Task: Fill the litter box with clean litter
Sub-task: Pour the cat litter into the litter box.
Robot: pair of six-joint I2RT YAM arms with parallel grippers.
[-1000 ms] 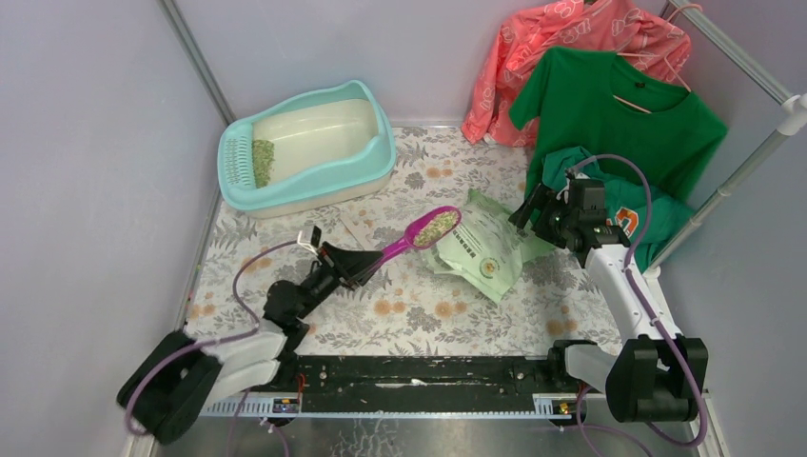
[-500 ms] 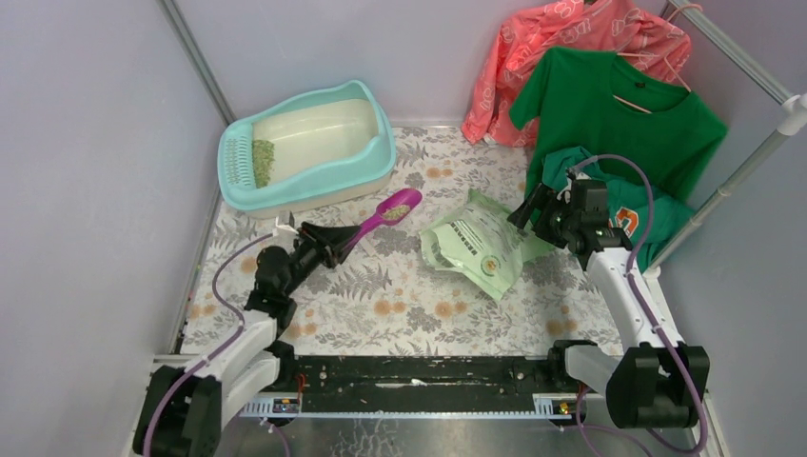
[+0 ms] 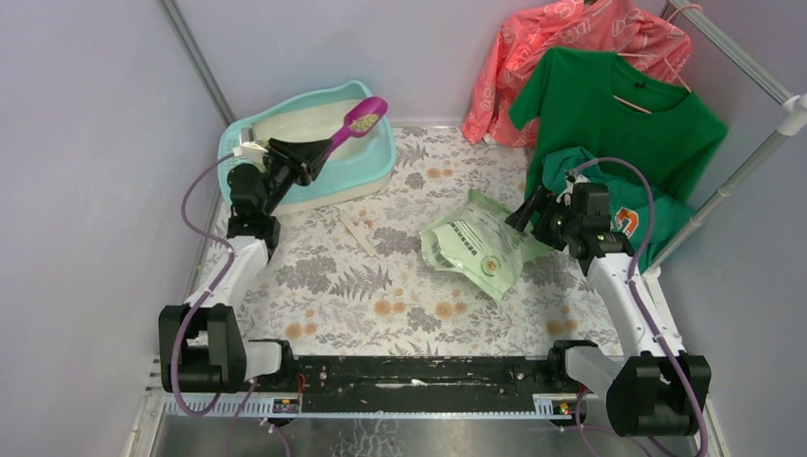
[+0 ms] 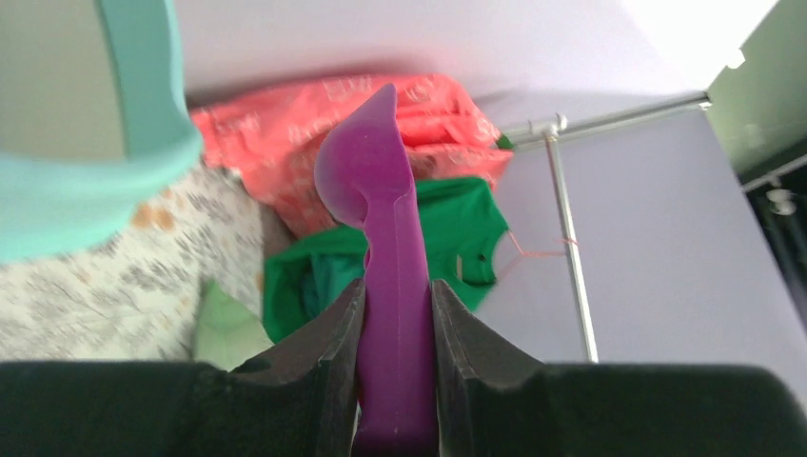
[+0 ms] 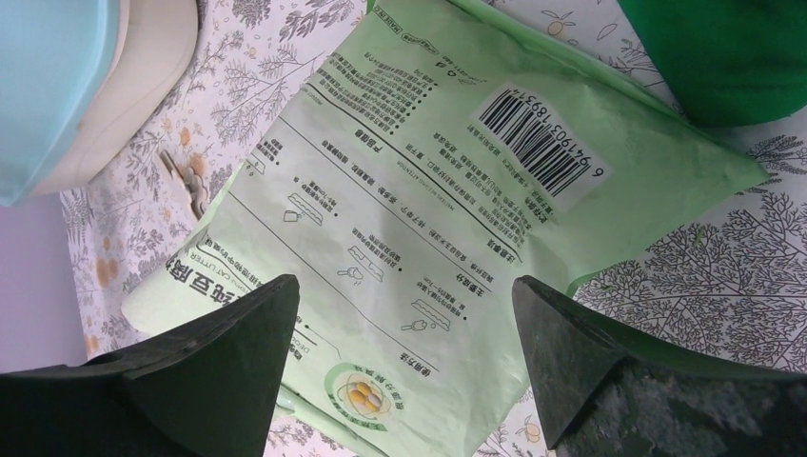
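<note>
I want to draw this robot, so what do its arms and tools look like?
Both the left arm and right arm have white links, chunky black joints and black bases. A purple cable loops along each. The left tool and right tool each have two black, wedge-shaped fingers tapering to tips.

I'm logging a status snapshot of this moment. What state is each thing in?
Litter box: upright, visible basin bare.
Purple scoop: raised at the box, not tipped.
Clean litter: heaped in the scoop bowl.
Litter bag: lying flat, printed side up.
Left gripper: fingers shut on the scoop handle.
Right gripper: open over the bag, holding nothing.
</note>
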